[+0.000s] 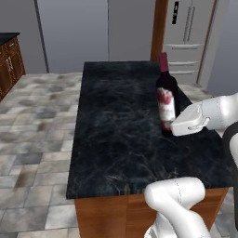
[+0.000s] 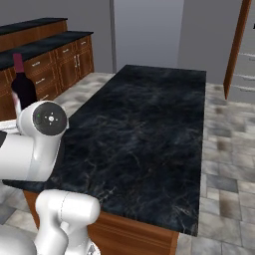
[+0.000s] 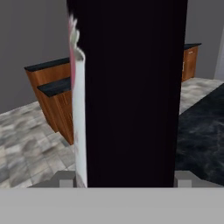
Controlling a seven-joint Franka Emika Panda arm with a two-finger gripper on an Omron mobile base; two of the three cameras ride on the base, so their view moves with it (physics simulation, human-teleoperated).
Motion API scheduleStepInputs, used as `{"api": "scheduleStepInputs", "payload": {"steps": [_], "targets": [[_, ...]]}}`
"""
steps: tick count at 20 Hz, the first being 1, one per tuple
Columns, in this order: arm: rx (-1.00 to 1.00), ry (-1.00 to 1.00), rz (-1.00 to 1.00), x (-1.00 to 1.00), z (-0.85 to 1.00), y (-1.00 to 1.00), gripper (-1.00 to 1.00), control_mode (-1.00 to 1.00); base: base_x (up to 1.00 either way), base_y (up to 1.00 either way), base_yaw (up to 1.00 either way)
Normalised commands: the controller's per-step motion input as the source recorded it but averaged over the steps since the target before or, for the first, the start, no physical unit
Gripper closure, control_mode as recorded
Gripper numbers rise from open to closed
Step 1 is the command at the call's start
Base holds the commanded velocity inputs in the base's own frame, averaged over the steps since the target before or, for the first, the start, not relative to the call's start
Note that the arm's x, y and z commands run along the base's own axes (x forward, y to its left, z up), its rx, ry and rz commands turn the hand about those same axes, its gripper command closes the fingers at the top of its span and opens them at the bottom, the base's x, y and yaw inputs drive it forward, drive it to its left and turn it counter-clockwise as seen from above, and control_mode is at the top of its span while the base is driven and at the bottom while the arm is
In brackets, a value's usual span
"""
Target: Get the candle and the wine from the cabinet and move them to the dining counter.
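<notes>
Wine bottle (image 1: 167, 95) stands upright on the dining counter (image 1: 116, 130), near its right edge. Gripper (image 1: 169, 126) is at the lower body of the bottle, its fingers spread wide on both sides; whether they touch the glass, I cannot tell.

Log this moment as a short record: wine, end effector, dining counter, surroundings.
wine: bottle upright on the counter's right side, label facing left base view
end effector: at the bottle's lower body, one finger on each side; whether it grips cannot be told
dining counter: black veined marble top, wooden base
surroundings: wooden base cabinets with black tops, grey tiled floor
</notes>
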Motion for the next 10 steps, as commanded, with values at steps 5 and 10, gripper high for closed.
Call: {"api": "scheduleStepInputs", "payload": {"steps": [5,10], "targets": [[0.0,0.0,0.0,0.0,0.0,0.0,1.0,-1.0,0.0,0.0,0.0],[0.0,0.01,0.0,-0.01,-0.01,0.0,1.0,-1.0,0.0,0.0,0.0]]}}
